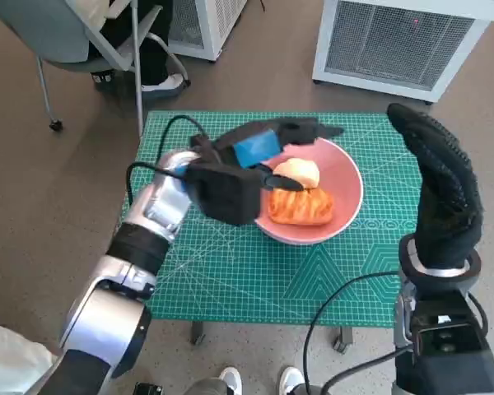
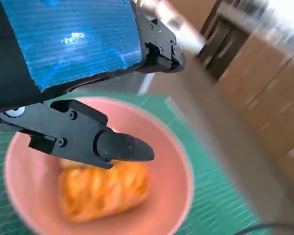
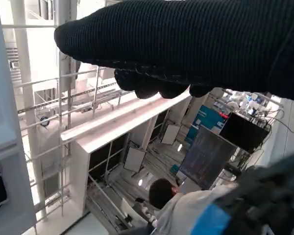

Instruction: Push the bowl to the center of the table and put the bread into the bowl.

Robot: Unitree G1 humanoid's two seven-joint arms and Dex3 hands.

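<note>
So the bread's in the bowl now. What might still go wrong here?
The left hand hangs over the pink bowl, its fingers well above the bread. Dipping carelessly, it might clip the rim and drag or tip the bowl. The pale round thing beside the bread could roll out. The raised right hand is well clear, so little risk there.

One pink bowl is seen on the one green mat, and two pieces of bread are counted inside it: a pale round roll and an orange-brown pastry. Two hands are shown, the left hand and the right hand. Two white slatted units are seen on the floor, with one chair.
</note>
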